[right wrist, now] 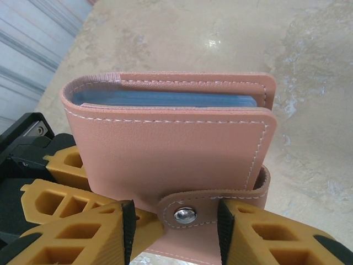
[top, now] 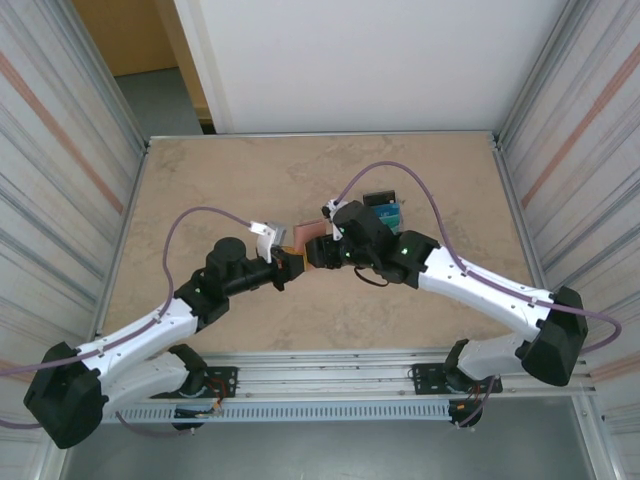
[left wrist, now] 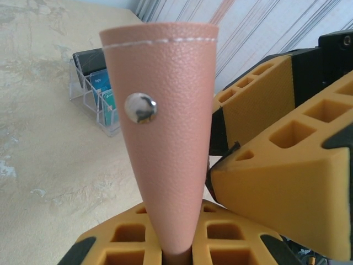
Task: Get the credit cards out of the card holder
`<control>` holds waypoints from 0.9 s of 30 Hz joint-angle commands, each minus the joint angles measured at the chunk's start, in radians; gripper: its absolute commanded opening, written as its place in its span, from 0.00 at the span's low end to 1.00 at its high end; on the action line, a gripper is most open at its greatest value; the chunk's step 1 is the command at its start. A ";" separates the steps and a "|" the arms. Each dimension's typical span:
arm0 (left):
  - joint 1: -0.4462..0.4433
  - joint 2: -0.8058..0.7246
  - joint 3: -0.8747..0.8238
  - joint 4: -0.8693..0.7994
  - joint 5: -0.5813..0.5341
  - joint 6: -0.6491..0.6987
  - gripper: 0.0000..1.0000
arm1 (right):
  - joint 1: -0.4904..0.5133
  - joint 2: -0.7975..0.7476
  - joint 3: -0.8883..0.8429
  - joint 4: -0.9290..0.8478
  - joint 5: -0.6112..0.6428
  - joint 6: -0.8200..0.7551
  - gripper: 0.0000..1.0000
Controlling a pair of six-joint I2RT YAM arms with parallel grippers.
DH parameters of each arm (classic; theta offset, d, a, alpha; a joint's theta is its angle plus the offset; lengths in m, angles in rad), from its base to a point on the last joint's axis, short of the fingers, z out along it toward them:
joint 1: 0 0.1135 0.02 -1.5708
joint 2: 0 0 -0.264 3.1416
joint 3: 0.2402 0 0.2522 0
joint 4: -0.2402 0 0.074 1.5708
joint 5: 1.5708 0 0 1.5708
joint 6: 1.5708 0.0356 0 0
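- Our left gripper [left wrist: 174, 248] is clamped on the card holder [right wrist: 165, 143]. In the left wrist view the pinkish-brown leather rises straight out from between its yellow fingers, with a silver stud on the face turned to the camera.
- Our right gripper [right wrist: 176, 234] has its jaws apart, one finger on each side of the snap tab [right wrist: 212, 201]. We cannot tell whether the pads touch the leather.
- The snap tab wraps round the holder's open edge and is buttoned onto the near cover. Its metal stud sits midway between the right gripper's two fingers.
- The card holder is folded shut. In the right wrist view its spine is on the left, and a blue band shows between the two covers along the top edge. We cannot tell whether that band is cards or inner panels.
- From above, the holder is pinched between the two gripper tips near the middle of the table [top: 220, 190], with the arms reaching in from either side.
- A clear stand [left wrist: 83, 91] with a black back is on the table just beyond the right gripper. Teal credit cards [left wrist: 107, 102] stand upright in its slots, apart from the card holder.
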 commanded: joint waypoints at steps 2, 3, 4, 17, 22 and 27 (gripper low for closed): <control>-0.010 -0.011 0.029 0.067 0.080 0.001 0.00 | 0.007 0.034 0.046 -0.020 0.059 -0.009 0.39; -0.010 -0.012 0.030 0.068 0.080 0.000 0.00 | 0.007 0.038 0.050 -0.033 0.075 -0.008 0.36; -0.010 -0.013 0.030 0.067 0.078 0.001 0.00 | 0.007 0.039 0.052 -0.044 0.088 -0.005 0.33; -0.010 -0.007 0.024 0.049 0.038 -0.008 0.00 | 0.007 -0.009 0.012 -0.027 0.102 -0.003 0.12; -0.010 -0.004 0.027 0.039 0.028 -0.014 0.00 | 0.006 -0.030 -0.005 -0.023 0.115 -0.006 0.07; -0.010 -0.003 0.027 0.042 0.031 -0.018 0.00 | 0.006 -0.042 -0.008 -0.020 0.113 -0.018 0.05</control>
